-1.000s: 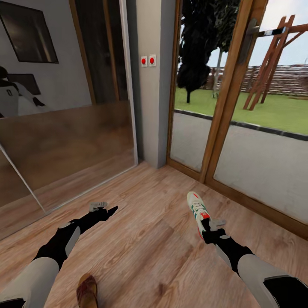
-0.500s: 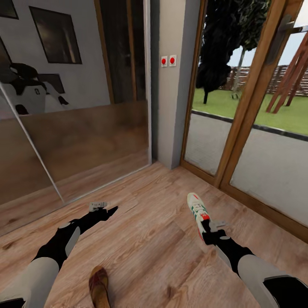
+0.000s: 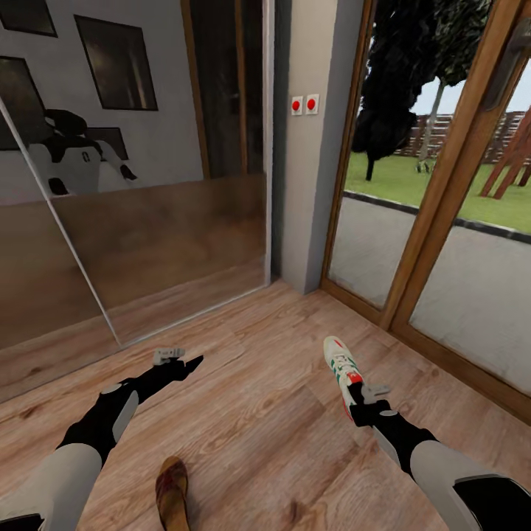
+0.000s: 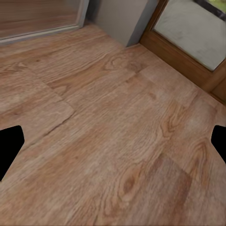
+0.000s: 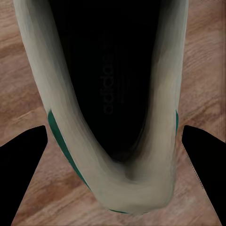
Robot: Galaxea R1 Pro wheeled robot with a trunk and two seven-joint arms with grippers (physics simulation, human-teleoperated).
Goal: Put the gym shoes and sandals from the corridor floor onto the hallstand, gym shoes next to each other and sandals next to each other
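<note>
The robot stands on the wood floor [image 3: 265, 413] near a corner, with both arms held out low in front of it. The right pincer [image 3: 366, 392] grips a white shoe [image 3: 341, 372] by its heel end. The shoe has green stripes and red patches, and its toe points away from the robot, toward a big glass door [image 3: 457, 243]. In the right wrist view the shoe [image 5: 113, 108] sits between the two dark fingers [image 5: 23, 174], and you look straight down into its dark inside; the fingers stand just beside its sides, and I cannot tell there if they touch it. The left pincer [image 3: 177, 359] holds nothing. In the left wrist view its finger tips [image 4: 9, 148] are wide apart, with only bare floor [image 4: 113, 122] between them. One brown sandal [image 3: 172, 490] lies flat on the floor close to the robot, between the two arms and nearer the left one. A grey wall post [image 3: 306, 140] with two red buttons [image 3: 304, 104] stands in the corner. To the left of it a big mirror [image 3: 133, 184] shows the robot and the floor. Grass and a dark tree [image 3: 394, 74] show outside the glass.
</note>
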